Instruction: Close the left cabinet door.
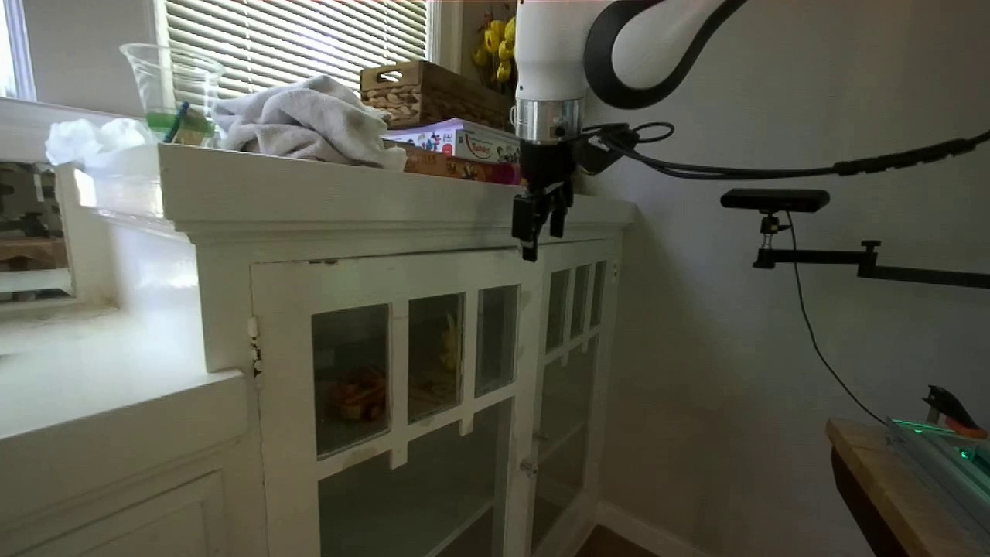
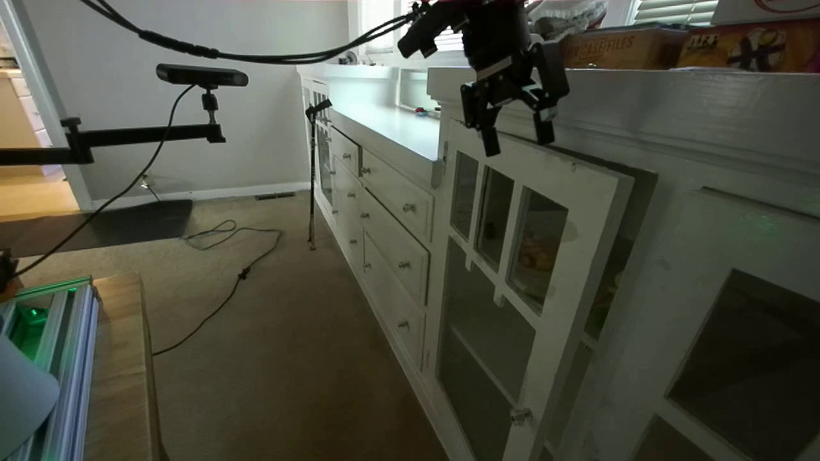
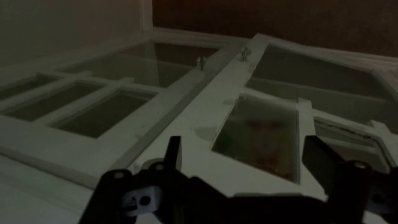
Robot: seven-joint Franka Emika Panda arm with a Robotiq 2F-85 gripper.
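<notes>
The left cabinet door (image 1: 398, 371) is white, with three small upper panes and a large lower pane. It is hinged at its left and stands ajar; a gap shows along its free edge in an exterior view (image 2: 576, 250). Its knob (image 2: 520, 416) is low on that edge. In the wrist view the floor is at the top and this door (image 3: 217, 99) lies right of centre. My black gripper (image 1: 543, 241) is open and empty by the door's top, also in an exterior view (image 2: 518, 144) and the wrist view (image 3: 243, 140). I cannot tell whether it touches the door.
The matching right door (image 2: 692, 269) stands beside the wall (image 1: 735, 371). The cabinet's top ledge (image 1: 348, 186) overhangs the doors and holds a grey towel (image 1: 302, 120), boxes (image 1: 472, 143) and a wicker basket (image 1: 441, 97). A wooden table (image 2: 118, 358) and a camera on a bracket (image 1: 773, 201) stand opposite.
</notes>
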